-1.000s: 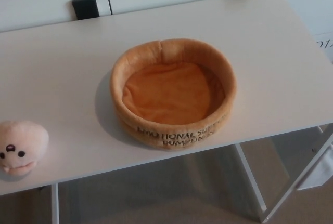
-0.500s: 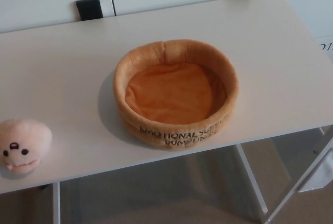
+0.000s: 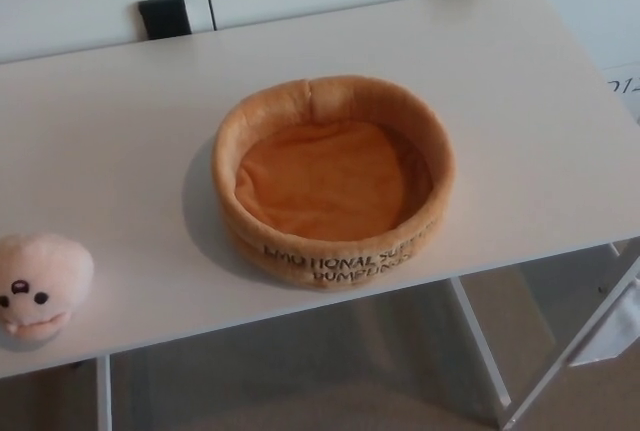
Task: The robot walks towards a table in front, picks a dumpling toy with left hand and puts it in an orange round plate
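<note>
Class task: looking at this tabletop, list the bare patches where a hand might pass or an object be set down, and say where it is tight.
Bare patches on the white table: the back strip behind the orange plush plate, the right end beside it, and the stretch between it and the dumpling toy. Tight: the narrow front edge below the plate, and the left front corner the toy occupies.

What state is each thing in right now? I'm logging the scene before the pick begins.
dumpling toy: upside down on the table's near left edge, face towards the camera, untouched.
orange round plate: empty, flat on the table, apart from the toy.
white table: bears both.
Robot hands: not in view.
</note>
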You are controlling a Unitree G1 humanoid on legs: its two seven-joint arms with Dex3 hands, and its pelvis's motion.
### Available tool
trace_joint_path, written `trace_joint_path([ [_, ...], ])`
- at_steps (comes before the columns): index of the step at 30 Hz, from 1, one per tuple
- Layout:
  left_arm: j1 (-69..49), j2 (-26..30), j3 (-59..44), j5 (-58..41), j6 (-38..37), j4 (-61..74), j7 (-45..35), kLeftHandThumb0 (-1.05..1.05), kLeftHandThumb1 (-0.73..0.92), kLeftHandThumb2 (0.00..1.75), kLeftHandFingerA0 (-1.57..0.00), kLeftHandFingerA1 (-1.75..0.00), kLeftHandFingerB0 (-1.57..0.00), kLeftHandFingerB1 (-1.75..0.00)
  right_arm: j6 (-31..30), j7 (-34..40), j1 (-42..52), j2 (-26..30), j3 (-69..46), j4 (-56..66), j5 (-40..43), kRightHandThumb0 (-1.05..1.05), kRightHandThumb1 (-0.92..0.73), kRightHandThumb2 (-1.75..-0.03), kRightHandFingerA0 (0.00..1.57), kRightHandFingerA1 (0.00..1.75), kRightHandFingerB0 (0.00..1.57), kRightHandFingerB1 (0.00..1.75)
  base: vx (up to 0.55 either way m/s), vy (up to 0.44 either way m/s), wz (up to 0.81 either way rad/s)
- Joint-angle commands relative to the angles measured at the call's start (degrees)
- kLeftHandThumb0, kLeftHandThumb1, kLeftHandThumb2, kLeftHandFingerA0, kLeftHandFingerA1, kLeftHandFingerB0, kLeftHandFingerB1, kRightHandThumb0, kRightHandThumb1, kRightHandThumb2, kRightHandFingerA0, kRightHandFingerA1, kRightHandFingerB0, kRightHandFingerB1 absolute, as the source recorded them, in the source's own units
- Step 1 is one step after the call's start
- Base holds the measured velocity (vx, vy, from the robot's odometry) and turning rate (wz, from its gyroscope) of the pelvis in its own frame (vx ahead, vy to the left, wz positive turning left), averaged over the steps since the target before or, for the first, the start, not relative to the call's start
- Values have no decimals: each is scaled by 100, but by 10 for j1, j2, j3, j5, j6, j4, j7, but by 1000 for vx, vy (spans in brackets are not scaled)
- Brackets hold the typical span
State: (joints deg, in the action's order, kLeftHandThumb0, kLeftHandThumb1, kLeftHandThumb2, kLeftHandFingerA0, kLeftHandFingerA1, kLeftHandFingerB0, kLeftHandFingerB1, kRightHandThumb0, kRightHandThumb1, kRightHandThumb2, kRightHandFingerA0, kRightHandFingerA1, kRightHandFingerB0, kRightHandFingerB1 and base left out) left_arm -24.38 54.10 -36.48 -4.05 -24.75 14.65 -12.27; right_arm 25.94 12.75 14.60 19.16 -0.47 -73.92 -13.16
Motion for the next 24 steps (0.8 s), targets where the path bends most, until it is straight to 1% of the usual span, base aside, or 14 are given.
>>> trace_joint_path([
  [1,112,63,113,66,156,-50,-62,-52,34,67,-6,-27,-8,-30,-13,0,8,16,3,-6,-3,-39,-67,-62,92,55,39,34,0,0,0],
  [2,113,63,118,72,160,-51,-63,-52,34,67,-6,-27,-8,-30,-13,0,9,17,5,-6,-4,-39,-67,-62,92,55,39,34,0,0,0],
  [3,121,64,129,81,160,-59,-63,-55,38,54,-6,-27,-10,-26,-13,-1,8,16,5,-6,-4,-40,-67,-62,91,55,39,33,0,0,0],
  [5,135,65,143,93,158,-71,-63,-55,38,54,-6,-27,-10,-26,-14,-2,6,16,4,-5,-3,-40,-67,-62,91,55,39,33,0,0,0],
  [8,179,61,201,123,171,-95,-65,-58,39,54,-6,-28,-10,-27,-23,2,0,17,4,-8,-2,-40,-67,-62,91,55,39,33,0,0,0],
  [9,194,58,223,132,180,-101,-68,-61,34,62,-6,-23,-8,-26,-20,-2,2,19,2,-6,0,-39,-68,-62,91,59,39,34,0,0,0],
  [12,228,52,260,144,197,-115,-79,-63,34,63,-6,-23,-8,-26,-17,-8,2,20,-2,-3,5,-40,-68,-62,92,58,39,34,0,0,0],
  [13,245,49,278,151,207,-120,-84,-65,35,63,-6,-22,-8,-26,-18,-7,1,20,-3,-4,6,-39,-68,-62,90,54,38,33,0,0,0],
  [16,275,39,317,170,227,-130,-95,-67,35,66,-4,-22,-5,-24,-16,-5,5,20,-2,-4,5,-39,-68,-62,89,54,38,33,0,0,0],
  [18,295,29,346,178,239,-141,-106,-68,35,67,-3,-22,-4,-24,-14,-6,8,19,-2,-5,5,-41,-67,-62,92,57,39,34,0,0,0],
  [21,318,19,376,197,240,-160,-106,-71,36,69,-5,-25,-3,-22,-19,-3,6,20,3,-9,-2,-41,-68,-61,92,56,39,33,0,0,0],
  [22,324,18,381,200,242,-163,-107,-71,36,69,-5,-25,-3,-22,-19,-3,5,20,3,-9,-2,-41,-68,-61,92,56,39,33,0,0,0],
  [23,332,13,390,206,247,-169,-109,-58,34,79,0,-27,0,-28,-20,-2,5,19,4,-8,-2,-40,-67,-62,91,55,38,33,0,0,0],
  [24,342,8,401,212,253,-176,-112,-58,34,79,0,-27,0,-28,-22,-1,4,18,5,-7,-2,-40,-67,-62,91,55,38,33,0,0,0],
])
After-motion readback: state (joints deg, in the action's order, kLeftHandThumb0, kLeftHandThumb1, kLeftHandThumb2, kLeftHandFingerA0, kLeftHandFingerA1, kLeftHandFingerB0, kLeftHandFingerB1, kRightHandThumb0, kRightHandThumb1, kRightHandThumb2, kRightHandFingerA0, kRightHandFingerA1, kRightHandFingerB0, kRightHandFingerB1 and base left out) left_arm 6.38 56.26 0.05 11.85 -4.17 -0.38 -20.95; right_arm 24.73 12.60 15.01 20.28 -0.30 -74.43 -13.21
